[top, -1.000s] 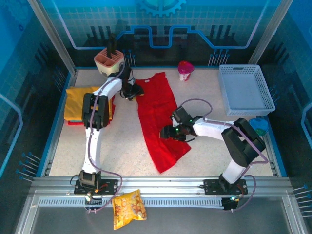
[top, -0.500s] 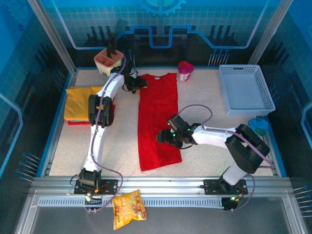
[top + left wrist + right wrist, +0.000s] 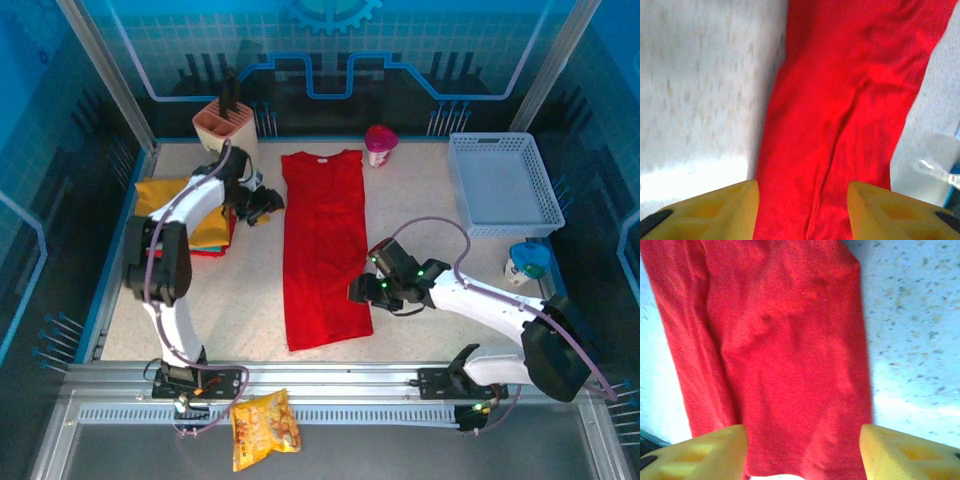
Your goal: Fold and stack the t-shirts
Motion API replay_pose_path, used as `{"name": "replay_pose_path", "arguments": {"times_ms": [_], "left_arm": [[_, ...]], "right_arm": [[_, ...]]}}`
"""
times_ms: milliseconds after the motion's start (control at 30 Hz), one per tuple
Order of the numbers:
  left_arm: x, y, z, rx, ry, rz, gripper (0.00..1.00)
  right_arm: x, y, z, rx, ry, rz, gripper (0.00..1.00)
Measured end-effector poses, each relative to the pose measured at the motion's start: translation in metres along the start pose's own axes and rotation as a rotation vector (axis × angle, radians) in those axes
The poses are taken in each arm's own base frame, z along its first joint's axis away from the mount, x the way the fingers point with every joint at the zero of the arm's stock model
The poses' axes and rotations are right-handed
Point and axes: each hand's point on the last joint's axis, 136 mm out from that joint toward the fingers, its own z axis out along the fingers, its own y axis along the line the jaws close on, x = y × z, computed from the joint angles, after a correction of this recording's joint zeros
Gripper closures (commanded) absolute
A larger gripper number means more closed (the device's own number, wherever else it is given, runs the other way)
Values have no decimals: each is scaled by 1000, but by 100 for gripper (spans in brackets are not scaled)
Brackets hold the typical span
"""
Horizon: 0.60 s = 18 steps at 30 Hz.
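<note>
yellow t-shirt (image 3: 165, 195) folded aside | red t-shirt (image 3: 322, 245) laid as strip, cross-fold and stacking owed | left gripper (image 3: 266, 204), right gripper (image 3: 361, 291) parted, nothing held

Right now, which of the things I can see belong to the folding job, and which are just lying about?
Part of the job:
- red shirt, spread flat in the middle
- yellow shirt, at the left

Just lying about:
- basket
- snack bag
- pink cup
- utensil holder
</note>
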Motion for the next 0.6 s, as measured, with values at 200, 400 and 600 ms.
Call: {"name": "replay_pose_path", "arguments": {"times_ms": [200, 400, 600], "left_arm": [[92, 36, 0, -27, 106, -28, 49], [176, 55, -5, -43, 190, -18, 49], [238, 64, -10, -22, 245, -13, 51]], "right_arm": [[30, -28, 13, 42, 100, 11, 46], [50, -44, 21, 70, 150, 11, 46], [51, -44, 21, 85, 129, 12, 51]]}}
